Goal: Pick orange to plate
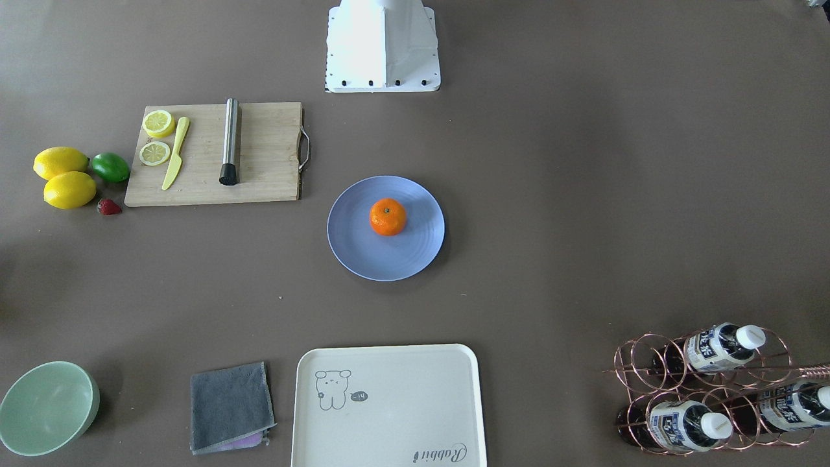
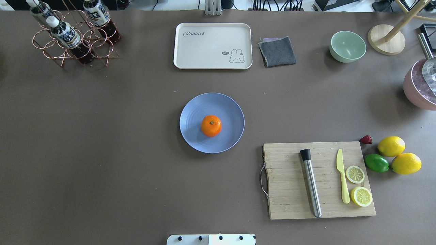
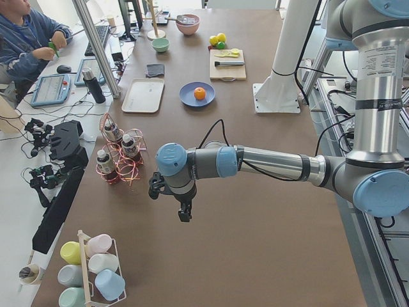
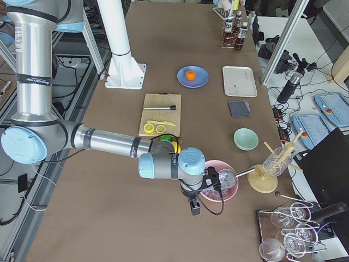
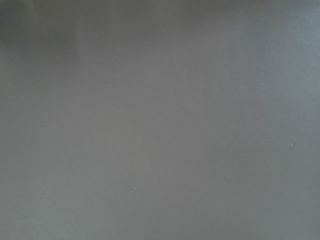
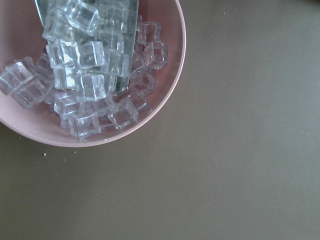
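**Orange on plate; both hands stand well off**

Task items: one orange [image 1: 388, 216] sits stem dimple up near the middle of one blue plate [image 1: 363, 259], well inside the rim on every side. The plate lies well apart from both hands, about midway between them along the tabletop [image 1: 583, 194].

Left hand [image 3: 184, 214]: it hangs pointing down over bare tabletop. Its wrist camera shows plain brown surface only. I cannot tell how far it is open, but it carries nothing.

Right hand [image 4: 194, 206]: it hangs just beside one pink bowl [image 6: 165, 100] heaped with ice cubes [image 6: 85, 85]. I cannot tell its opening, but it is empty.

Open room: bare tabletop rings the plate all round. The nearest edge is the handle end of the cutting board [image 1: 266, 162], on the right hand's side and apart from the rim. The stretch from the plate toward the left hand is bare as far as the copper rack [image 1: 807, 371].

Count:
- Near the left hand: one rack holding three bottles [image 1: 720, 347].
- Between the right hand and the plate:
  - two whole lemons [image 1: 69, 189]
  - one lime [image 1: 110, 167]
  - one strawberry [image 1: 109, 207]
  - one board bearing two cut lemon pieces [image 1: 155, 153], one yellow knife [image 1: 175, 154] and one metal bar [image 1: 230, 139]
- Along the operators' edge:
  - one cream tray [image 1: 389, 402]
  - one grey cloth [image 1: 228, 405]
  - one green bowl [image 1: 45, 407]
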Motion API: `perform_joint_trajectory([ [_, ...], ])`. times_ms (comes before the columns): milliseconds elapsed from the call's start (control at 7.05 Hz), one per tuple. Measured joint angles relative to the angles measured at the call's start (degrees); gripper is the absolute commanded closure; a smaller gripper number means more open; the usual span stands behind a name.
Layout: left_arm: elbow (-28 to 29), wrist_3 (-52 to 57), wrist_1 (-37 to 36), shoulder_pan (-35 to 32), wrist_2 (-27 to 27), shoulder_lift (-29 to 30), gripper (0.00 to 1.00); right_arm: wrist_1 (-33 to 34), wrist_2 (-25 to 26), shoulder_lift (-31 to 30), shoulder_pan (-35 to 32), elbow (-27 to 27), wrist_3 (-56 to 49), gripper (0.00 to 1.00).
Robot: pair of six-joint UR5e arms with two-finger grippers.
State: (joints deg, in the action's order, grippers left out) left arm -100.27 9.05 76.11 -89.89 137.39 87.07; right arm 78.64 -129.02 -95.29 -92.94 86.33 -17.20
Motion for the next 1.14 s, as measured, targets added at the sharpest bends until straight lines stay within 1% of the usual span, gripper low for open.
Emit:
perform_joint_trajectory([
  [284,0.0,0.0,0.0,0.0,0.0,0.0,0.02,-0.2,-0.6,-1.0,0.1,0.3,0.2,0.0],
  [426,0.1,0.0,0.0,0.0,0.0,-0.1,0.02,3.5,-0.5,0.0,1.0,1.2,0.2,0.0],
  [709,0.1,0.0,0.0,0.0,0.1,-0.2,0.02,18.2,0.3,3.9,3.2,5.3,0.2,0.0],
  [851,0.1,0.0,0.0,-0.1,0.0,-0.3,0.02,22.3,0.5,5.0,3.6,6.5,0.1,0.0],
  [1135,0.3,-0.4,0.1,-0.1,-0.2,-0.7,0.02,24.3,0.4,5.2,3.8,7.0,0.0,0.0],
])
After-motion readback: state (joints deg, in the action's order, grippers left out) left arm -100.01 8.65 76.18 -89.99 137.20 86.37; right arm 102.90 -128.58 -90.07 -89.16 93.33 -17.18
